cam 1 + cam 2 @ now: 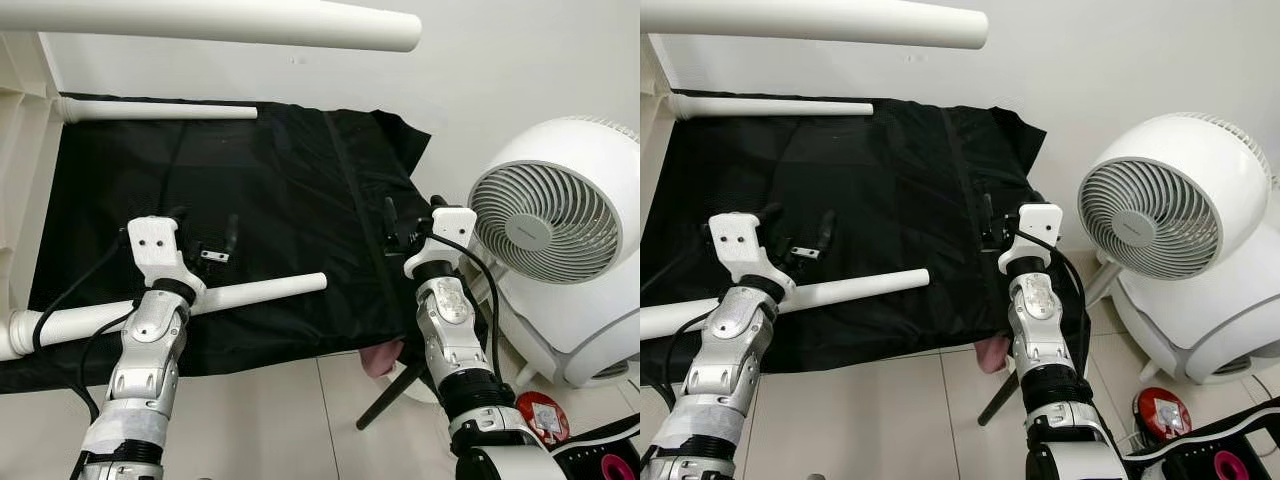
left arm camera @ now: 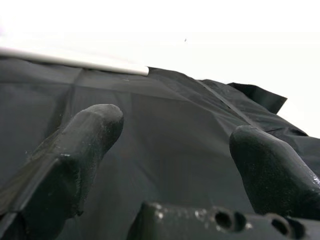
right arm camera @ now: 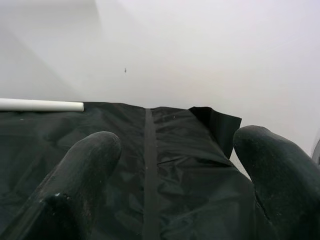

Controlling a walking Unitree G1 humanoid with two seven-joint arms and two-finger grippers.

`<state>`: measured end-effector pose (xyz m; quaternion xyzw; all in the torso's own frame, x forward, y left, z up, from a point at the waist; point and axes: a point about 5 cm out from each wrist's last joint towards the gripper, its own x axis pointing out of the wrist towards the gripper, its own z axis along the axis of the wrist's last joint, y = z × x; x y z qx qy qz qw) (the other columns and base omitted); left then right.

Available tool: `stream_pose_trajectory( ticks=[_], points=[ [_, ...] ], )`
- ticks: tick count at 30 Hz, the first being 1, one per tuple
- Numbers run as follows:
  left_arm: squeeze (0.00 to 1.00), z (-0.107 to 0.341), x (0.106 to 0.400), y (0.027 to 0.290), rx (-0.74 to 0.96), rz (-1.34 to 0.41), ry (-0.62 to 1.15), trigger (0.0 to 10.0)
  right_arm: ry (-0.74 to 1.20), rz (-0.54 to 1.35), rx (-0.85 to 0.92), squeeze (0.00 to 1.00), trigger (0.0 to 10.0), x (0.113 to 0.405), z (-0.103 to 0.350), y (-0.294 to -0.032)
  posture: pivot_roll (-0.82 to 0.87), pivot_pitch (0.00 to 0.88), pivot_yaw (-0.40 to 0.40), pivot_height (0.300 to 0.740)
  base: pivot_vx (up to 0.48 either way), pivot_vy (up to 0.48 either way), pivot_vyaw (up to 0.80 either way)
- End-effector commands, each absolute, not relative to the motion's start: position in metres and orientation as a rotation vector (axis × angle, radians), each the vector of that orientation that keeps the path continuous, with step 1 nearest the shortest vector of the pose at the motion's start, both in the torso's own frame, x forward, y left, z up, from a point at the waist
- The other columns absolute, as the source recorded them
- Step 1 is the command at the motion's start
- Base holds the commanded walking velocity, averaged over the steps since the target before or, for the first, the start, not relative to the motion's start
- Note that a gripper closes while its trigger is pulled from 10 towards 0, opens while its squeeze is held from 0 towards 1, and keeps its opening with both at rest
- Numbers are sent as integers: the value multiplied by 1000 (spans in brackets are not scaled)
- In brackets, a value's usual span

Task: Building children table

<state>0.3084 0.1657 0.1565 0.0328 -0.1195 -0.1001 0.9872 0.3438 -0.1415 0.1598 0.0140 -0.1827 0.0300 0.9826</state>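
A black cloth (image 1: 270, 220) lay spread over a table top against a white wall; three white table legs (image 1: 250, 293) stuck out sideways across it from a white table (image 1: 22, 150) lying on its side at the robot's left; one leg (image 1: 200, 22) ran across the top of the head view, a second (image 1: 160, 111) lay along the cloth's far edge, and the nearest crossed the cloth close to the robot.

The left gripper (image 1: 205, 245) hovered over the cloth just beyond the nearest leg, its arm crossing above that leg; its two black fingers (image 2: 75, 150) were spread apart with nothing between them, and the far leg showed beyond them in the wrist view.

The right gripper (image 1: 400, 222) hung over the cloth's right side, near a seam running down the fabric; its fingers (image 3: 85, 170) were likewise parted and empty, with the cloth's folded far corner visible past them.

To the right stood a white round fan (image 1: 550, 225), well apart from the table; a black cable ran from the right wrist down the arm; a red round object (image 1: 543, 417) lay on the tiled floor (image 1: 280, 420) near the fan's base; a pink object (image 1: 380, 358) peeked out at the cloth's near edge beside a dark rod.
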Motion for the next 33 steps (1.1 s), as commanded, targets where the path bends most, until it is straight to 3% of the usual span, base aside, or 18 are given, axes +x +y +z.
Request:
stream_pose_trajectory(
  ticks=[1, 13, 22, 33],
  points=[
    [0, 153, 309, 175, 36, 33, -223, 10000, -351, 45, 24, 0, 10000, 342, 156, -147, 59, 0, -75, 740, 0, 0, 0],
    [0, 151, 313, 181, 23, 72, -215, 10000, -350, 52, 17, 0, 10000, 342, 156, -145, 54, 0, -79, 740, 0, 0, 0],
    [0, 143, 292, 182, 22, 78, -227, 10000, -346, 59, -1, 0, 10000, 334, 150, -145, 62, 0, -65, 740, 0, 0, 0],
    [0, 140, 290, 181, 43, 59, -221, 10000, -341, 72, -16, 0, 10000, 336, 151, -145, 64, 17, -73, 740, 0, 0, 0]
  ],
)
